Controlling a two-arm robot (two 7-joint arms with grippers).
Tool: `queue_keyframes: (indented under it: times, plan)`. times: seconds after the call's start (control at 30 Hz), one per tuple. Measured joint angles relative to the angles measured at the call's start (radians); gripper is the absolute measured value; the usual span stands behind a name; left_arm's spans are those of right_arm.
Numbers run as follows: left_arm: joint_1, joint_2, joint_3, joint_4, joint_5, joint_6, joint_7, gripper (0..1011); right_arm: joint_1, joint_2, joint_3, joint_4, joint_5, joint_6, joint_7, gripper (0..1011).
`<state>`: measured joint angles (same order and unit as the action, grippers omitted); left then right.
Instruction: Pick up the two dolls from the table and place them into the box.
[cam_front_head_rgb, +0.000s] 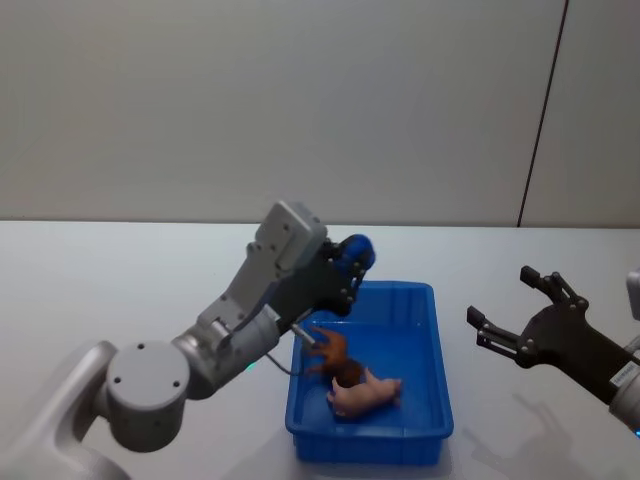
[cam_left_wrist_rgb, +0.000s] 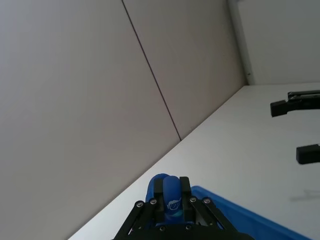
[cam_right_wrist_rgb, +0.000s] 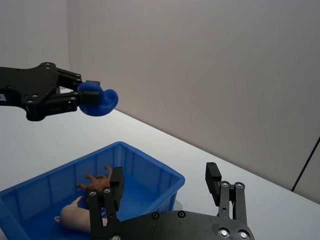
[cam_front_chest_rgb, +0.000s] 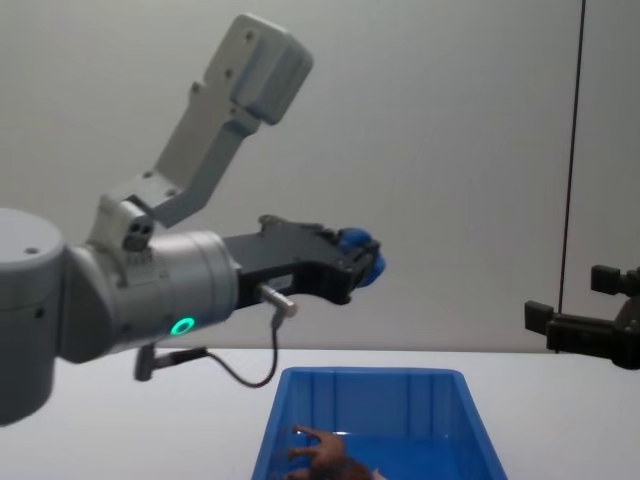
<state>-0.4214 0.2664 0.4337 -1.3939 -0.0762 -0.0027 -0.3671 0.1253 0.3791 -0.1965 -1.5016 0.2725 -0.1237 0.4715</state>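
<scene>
Head view: both dolls, brown (cam_front_head_rgb: 330, 355) and pink (cam_front_head_rgb: 365, 392), lie in the box (cam_front_head_rgb: 435, 330) below the left claw (cam_front_head_rgb: 355, 262), pressed together on a blue object. Right claw (cam_front_head_rgb: 508, 312) spread beside the box, over the counter (cam_front_head_rgb: 100, 280). Placing looks unfinished; next, put the blue object in the box.

Two dolls: one reddish-brown doll (cam_front_head_rgb: 330, 352) and one pale pink doll (cam_front_head_rgb: 364, 393). One blue box (cam_front_head_rgb: 432, 330) on one white counter (cam_front_head_rgb: 100, 280). Two hands: the left hand (cam_front_head_rgb: 358, 256) at 11 o'clock of the box, the right hand (cam_front_head_rgb: 512, 308) at 3 o'clock.

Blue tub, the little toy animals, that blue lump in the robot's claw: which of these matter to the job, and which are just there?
Part of the job:
- brown doll, in the box
- pink doll, in the box beside it
- box
- table
- blue object, held in the left gripper above the box

Just there:
- right gripper, open, beside the box
</scene>
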Motion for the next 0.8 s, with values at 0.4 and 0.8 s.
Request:
queue_keyframes:
  times: [0.4, 0.8]
  plan:
    - [0.005, -0.001, 0.003, -0.018, -0.019, -0.037, -0.004, 173, 0.0, 0.0, 0.0, 0.0, 0.0, 0.0, 0.0, 1001]
    - [0.108, 0.098, -0.024, -0.149, -0.064, -0.043, 0.023, 175, 0.0, 0.0, 0.0, 0.0, 0.0, 0.0, 0.0, 1001]
